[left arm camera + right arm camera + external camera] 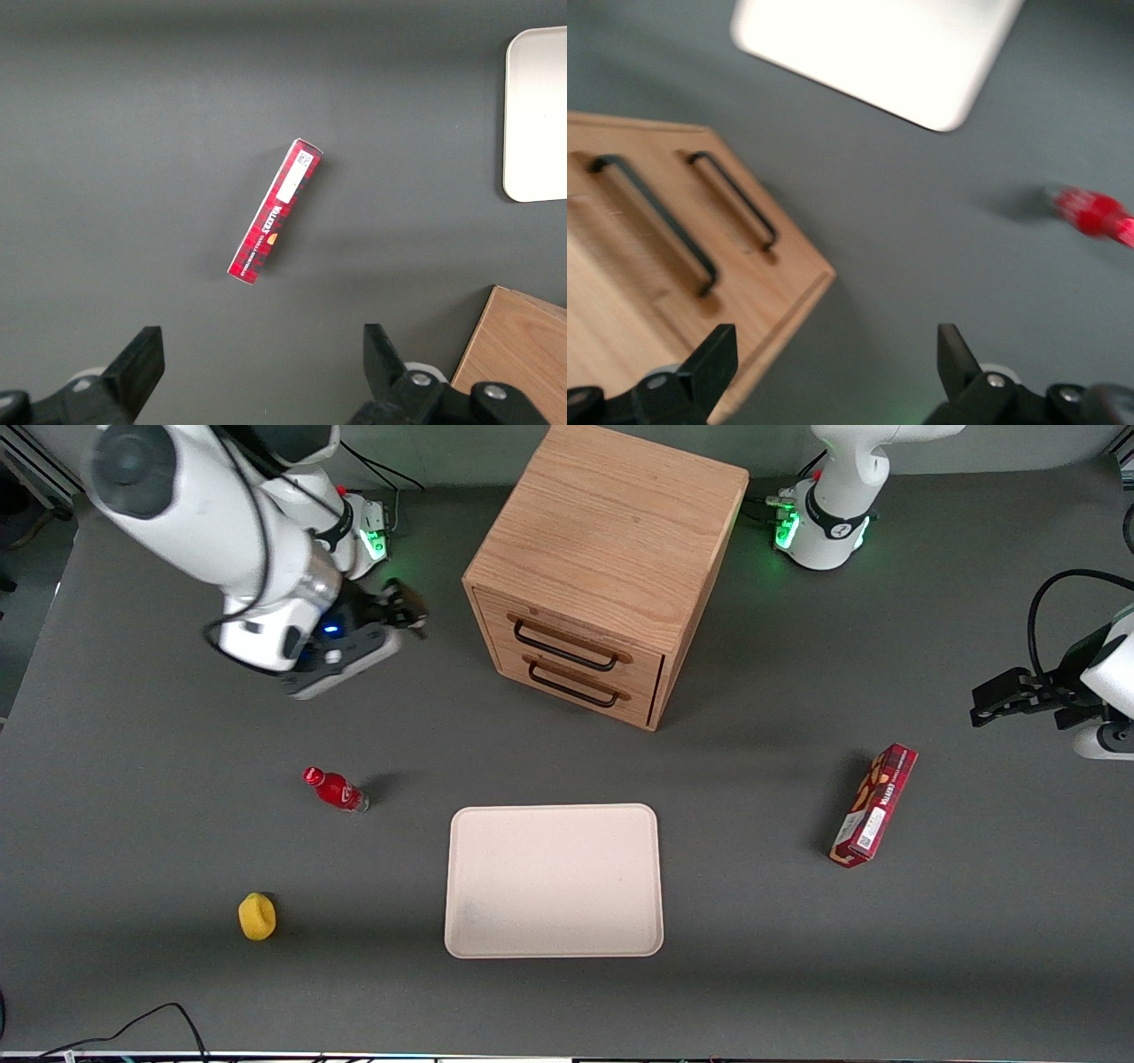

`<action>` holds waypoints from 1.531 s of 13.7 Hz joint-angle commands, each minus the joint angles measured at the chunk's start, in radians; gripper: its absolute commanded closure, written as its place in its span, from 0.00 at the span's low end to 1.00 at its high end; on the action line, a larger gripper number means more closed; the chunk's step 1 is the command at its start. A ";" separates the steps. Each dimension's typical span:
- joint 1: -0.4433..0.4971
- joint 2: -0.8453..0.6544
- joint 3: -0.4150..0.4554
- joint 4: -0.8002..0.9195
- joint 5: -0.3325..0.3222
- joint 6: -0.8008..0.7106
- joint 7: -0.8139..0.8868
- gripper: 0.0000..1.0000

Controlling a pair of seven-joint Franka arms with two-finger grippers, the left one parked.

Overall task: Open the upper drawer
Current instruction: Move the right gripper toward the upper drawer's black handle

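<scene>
The light oak cabinet (611,531) stands at the back middle of the table, its front toward the front camera. The upper drawer (567,636) is shut flush, with a thin black bar handle (564,649); the right wrist view shows that handle (651,226) too. Below it sits the lower drawer (576,682), also shut, its handle (735,199) nearer the table. My gripper (403,607) hovers beside the cabinet toward the working arm's end, apart from it. In the right wrist view the gripper (837,338) stands open with only table and the cabinet's corner between its fingers.
A cream tray (554,881) lies in front of the cabinet, nearer the front camera. A small red bottle (337,789) and a yellow object (257,917) lie toward the working arm's end. A red box (873,806) lies toward the parked arm's end.
</scene>
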 commanded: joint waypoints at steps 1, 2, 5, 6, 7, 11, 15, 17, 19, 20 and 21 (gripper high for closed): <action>-0.001 0.168 0.131 0.121 0.001 -0.001 -0.033 0.00; 0.012 0.193 0.153 0.123 -0.007 0.014 -0.033 0.00; 0.087 0.248 0.165 0.114 -0.076 0.080 -0.096 0.00; 0.097 0.270 0.170 0.114 -0.100 0.096 -0.161 0.00; 0.097 0.287 0.177 0.109 -0.119 0.112 -0.206 0.00; 0.115 0.313 0.180 0.063 -0.139 0.201 -0.222 0.00; 0.154 0.351 0.180 0.051 -0.183 0.232 -0.220 0.00; 0.154 0.365 0.180 0.040 -0.188 0.235 -0.220 0.00; 0.152 0.367 0.180 0.031 -0.211 0.235 -0.222 0.00; 0.154 0.371 0.179 0.031 -0.222 0.237 -0.222 0.00; 0.154 0.377 0.179 0.028 -0.222 0.251 -0.222 0.00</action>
